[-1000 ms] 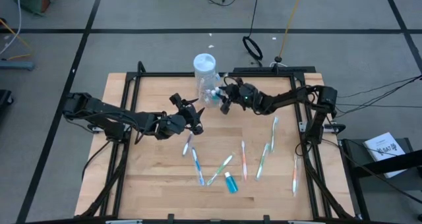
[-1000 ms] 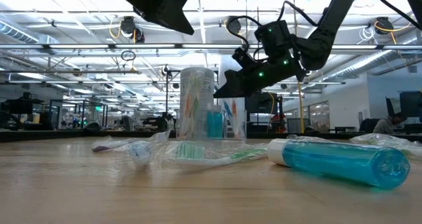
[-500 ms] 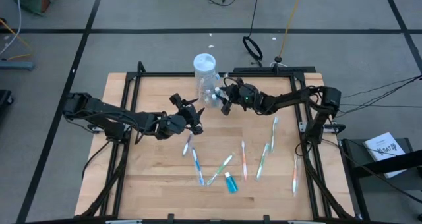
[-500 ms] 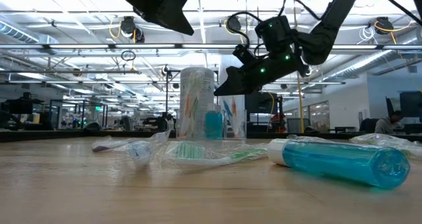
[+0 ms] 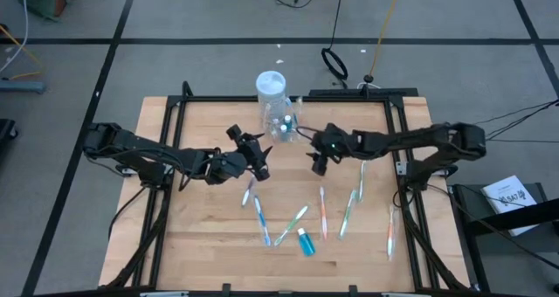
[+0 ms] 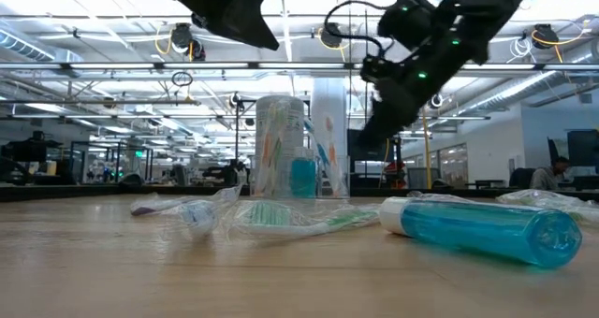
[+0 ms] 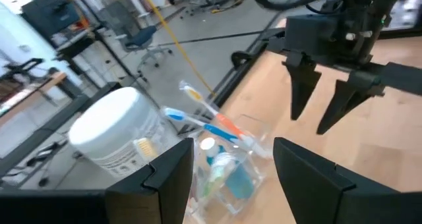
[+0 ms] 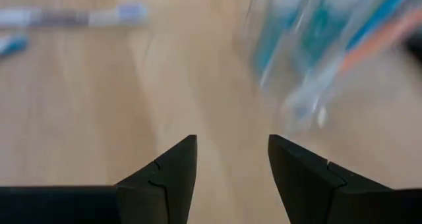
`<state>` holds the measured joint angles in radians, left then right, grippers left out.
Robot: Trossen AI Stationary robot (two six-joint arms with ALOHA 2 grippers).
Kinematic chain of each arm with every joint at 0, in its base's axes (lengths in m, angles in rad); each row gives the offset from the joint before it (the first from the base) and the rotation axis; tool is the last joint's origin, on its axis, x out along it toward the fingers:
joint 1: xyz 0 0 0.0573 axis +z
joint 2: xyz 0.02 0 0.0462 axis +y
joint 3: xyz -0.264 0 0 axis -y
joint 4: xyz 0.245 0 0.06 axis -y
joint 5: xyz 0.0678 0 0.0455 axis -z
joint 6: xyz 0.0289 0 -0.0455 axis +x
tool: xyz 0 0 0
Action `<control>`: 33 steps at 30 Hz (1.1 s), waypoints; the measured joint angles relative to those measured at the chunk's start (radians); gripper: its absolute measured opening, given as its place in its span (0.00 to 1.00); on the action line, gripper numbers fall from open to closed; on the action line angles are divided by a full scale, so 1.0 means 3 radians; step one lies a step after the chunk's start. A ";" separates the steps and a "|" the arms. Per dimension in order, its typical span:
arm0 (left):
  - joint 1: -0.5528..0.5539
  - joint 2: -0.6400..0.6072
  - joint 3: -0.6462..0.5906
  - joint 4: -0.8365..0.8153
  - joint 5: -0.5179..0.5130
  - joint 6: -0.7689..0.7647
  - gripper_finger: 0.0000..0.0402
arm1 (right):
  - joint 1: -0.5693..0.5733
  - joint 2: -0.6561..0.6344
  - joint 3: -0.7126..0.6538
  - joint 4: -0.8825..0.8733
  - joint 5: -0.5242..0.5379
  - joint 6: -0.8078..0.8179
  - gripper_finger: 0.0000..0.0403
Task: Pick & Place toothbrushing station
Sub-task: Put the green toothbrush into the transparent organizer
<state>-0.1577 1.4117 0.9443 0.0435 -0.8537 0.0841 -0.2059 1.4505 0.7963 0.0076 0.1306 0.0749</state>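
- We see the left gripper [image 5: 254,154] hovering left of centre over the table [image 5: 201,227], its fingers apart and holding nothing.
- Just beyond it stands the jar [image 5: 272,92] with its white lid, at the table's far edge.
- The cup [image 5: 284,125] stands touching or just beside the jar; it holds two teal tubes and a few toothbrushes, heads up.
- The right gripper [image 5: 318,164] hangs near the cup, pointing down, its fingers parted and empty.
- Below the grippers, loose toothbrushes [image 5: 322,211] lie scattered across the nearer half of the table; we count about seven, though the view is too coarse to be sure.
- One tube [image 5: 304,241] lies among them near the front edge.
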 joint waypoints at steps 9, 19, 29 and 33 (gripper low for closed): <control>0.0012 0.0000 0.0000 -0.0015 0.0257 -0.0058 0.53 | 0.0315 -0.0526 -0.0620 -0.0612 -0.0004 0.1081 0.44; 0.0245 0.0000 0.0000 -0.0016 0.0262 0.0138 0.53 | 0.0453 -0.1383 -0.0970 -0.1665 -0.0002 0.2348 0.42; 0.0624 0.0000 0.0000 0.0028 0.1048 0.0435 0.53 | 0.0453 -0.1847 -0.0993 -0.2596 0.0456 0.3474 0.41; 0.0771 0.0000 0.0000 0.0038 0.1513 0.0536 0.53 | 0.0452 -0.1823 -0.1177 -0.2251 0.0628 0.3374 0.41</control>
<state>0.0735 1.4117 0.9443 0.0547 -0.3997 0.2448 -0.0704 0.9035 0.4431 -0.6678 0.3189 1.0871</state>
